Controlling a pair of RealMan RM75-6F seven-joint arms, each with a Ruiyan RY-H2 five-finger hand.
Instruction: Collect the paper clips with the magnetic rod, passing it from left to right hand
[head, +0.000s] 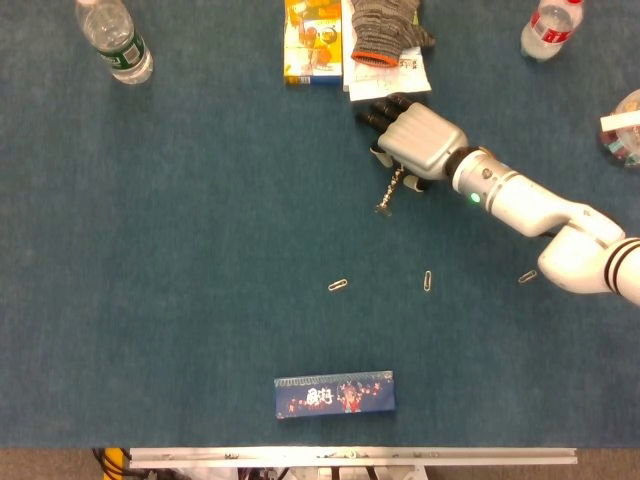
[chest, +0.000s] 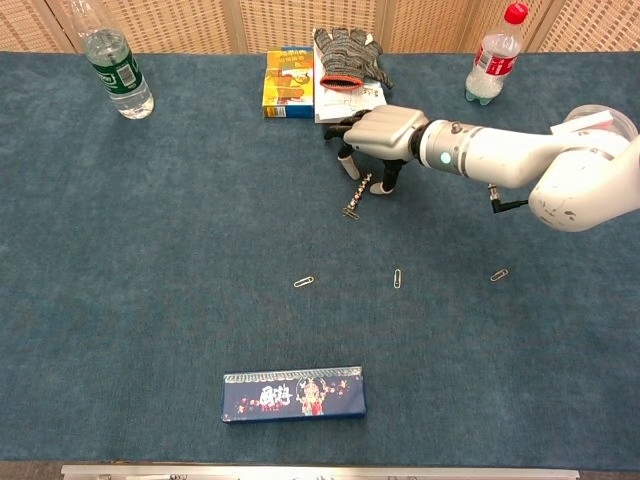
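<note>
A magnetic rod (head: 389, 192) (chest: 356, 196) lies on the blue table (head: 200, 250) (chest: 150, 250), its far end under the right robot hand (head: 415, 140) (chest: 378, 130), whose fingers (chest: 347, 160) point down around it; whether they actually grip the rod cannot be told. Three paper clips sit nearer the front edge than the rod: one (head: 338, 285) (chest: 304, 282) to its left, one (head: 428, 280) (chest: 397, 278) almost directly in front, one (head: 527, 277) (chest: 498, 274) well to the right. A dark blue box (head: 334, 393) (chest: 293, 393) rests in front of them. Behind the rod lie a glove (head: 388, 28) (chest: 348, 48) and a yellow carton (head: 312, 42) (chest: 289, 82). Bottles stand far left (head: 114, 40) (chest: 116, 70) and far right (head: 549, 28) (chest: 494, 58) of the rod.
</note>
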